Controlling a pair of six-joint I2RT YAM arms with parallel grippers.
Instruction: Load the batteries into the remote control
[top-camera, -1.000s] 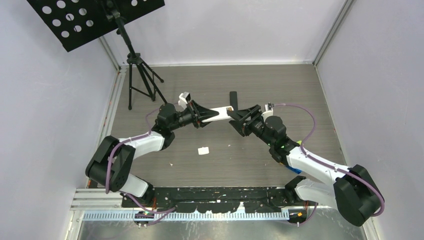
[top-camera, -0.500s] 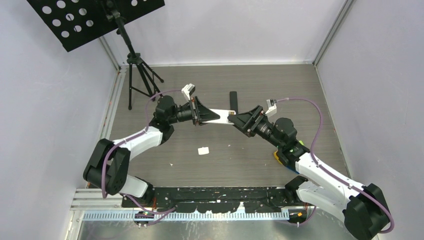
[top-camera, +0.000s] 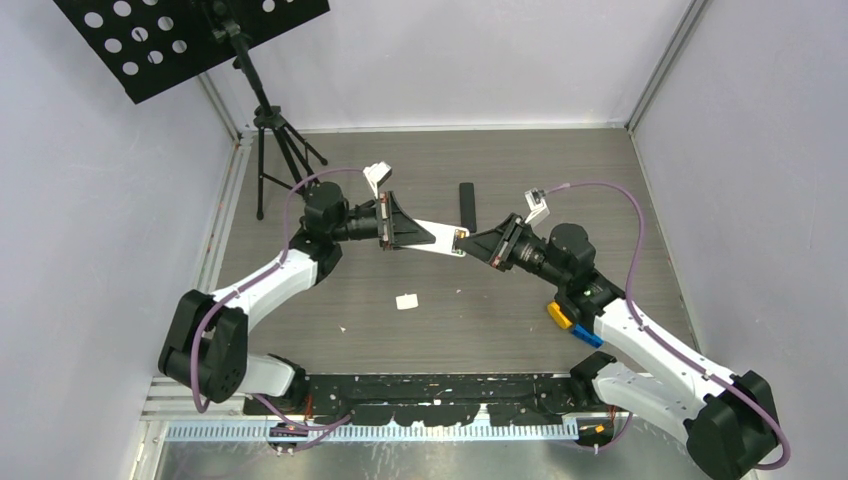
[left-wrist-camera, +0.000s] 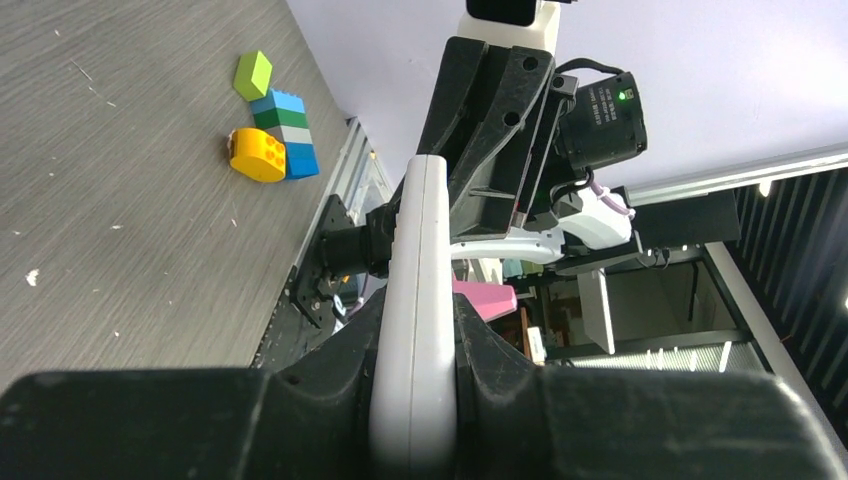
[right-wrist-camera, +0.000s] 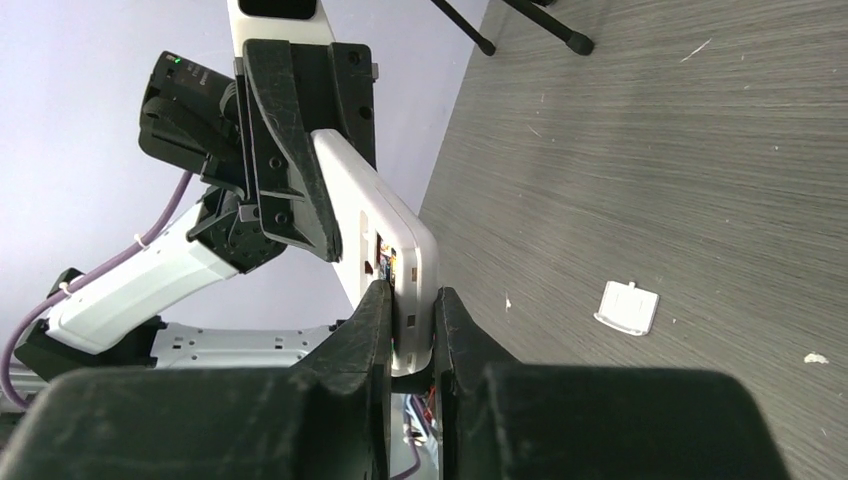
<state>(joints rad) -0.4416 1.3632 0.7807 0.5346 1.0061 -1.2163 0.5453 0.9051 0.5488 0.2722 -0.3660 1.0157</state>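
Holding remote control (top-camera: 446, 240) at frame centre, off the table (top-camera: 560, 180) | my left gripper (top-camera: 424, 234) closed on 1 end, my right gripper (top-camera: 464, 244) closed on other end | long axis runs gripper to gripper

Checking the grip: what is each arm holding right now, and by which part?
Both hold the white remote control: the left tool clamps one end, the right tool the opposite end, beside the open battery compartment.
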